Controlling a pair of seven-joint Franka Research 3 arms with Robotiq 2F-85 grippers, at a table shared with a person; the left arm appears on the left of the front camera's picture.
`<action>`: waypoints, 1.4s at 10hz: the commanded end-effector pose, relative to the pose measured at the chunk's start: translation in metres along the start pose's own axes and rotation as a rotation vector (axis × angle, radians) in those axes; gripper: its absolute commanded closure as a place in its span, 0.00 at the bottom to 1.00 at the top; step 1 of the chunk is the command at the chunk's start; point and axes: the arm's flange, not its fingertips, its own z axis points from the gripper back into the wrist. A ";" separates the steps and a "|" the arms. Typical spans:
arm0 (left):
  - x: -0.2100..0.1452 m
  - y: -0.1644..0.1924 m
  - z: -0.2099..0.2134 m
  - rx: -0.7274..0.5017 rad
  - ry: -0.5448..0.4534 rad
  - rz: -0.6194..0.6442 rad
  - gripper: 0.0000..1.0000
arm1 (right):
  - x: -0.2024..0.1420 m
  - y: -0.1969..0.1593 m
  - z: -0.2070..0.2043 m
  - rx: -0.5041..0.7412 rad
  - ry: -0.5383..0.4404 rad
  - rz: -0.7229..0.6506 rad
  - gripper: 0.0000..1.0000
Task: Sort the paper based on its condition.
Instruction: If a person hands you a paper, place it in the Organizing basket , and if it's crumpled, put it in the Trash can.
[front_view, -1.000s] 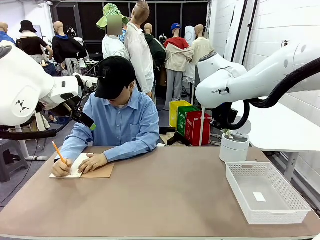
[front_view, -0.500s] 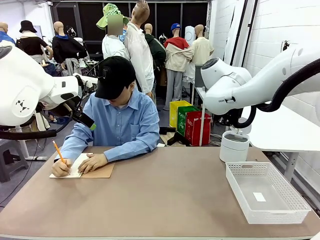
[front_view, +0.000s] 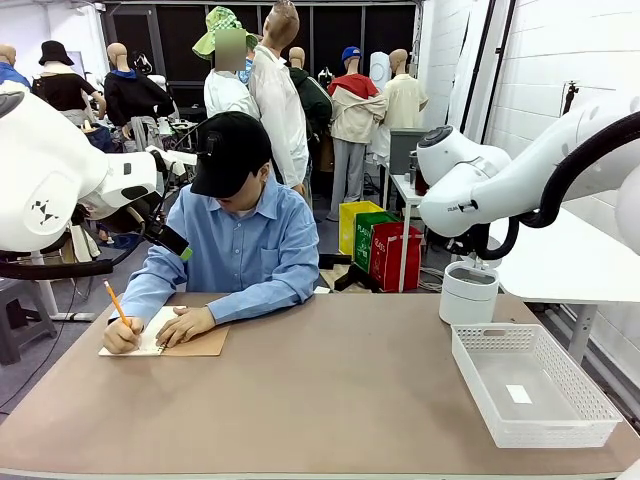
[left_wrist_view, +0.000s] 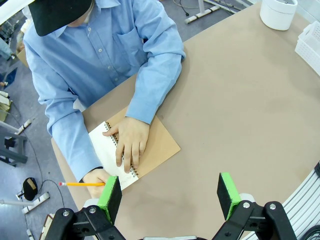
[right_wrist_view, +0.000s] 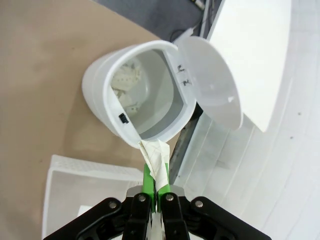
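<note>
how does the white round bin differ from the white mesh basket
The bin is round with solid walls; the basket is rectangular with mesh walls. The bin has a lid, flipped open; the basket has none. The bin holds crumpled paper scraps; the basket holds one small flat white piece. Both are white and stand at the robot's right of the table.
</note>
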 end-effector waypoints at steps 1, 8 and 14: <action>0.000 0.001 0.001 0.000 -0.002 0.001 0.00 | 0.007 -0.013 -0.013 0.021 -0.018 0.037 1.00; 0.000 0.001 0.001 0.000 -0.002 0.001 0.00 | 0.026 -0.026 -0.050 0.139 -0.012 0.088 1.00; 0.000 0.001 0.001 0.000 -0.002 0.001 0.00 | 0.037 -0.029 -0.060 0.159 0.033 0.104 1.00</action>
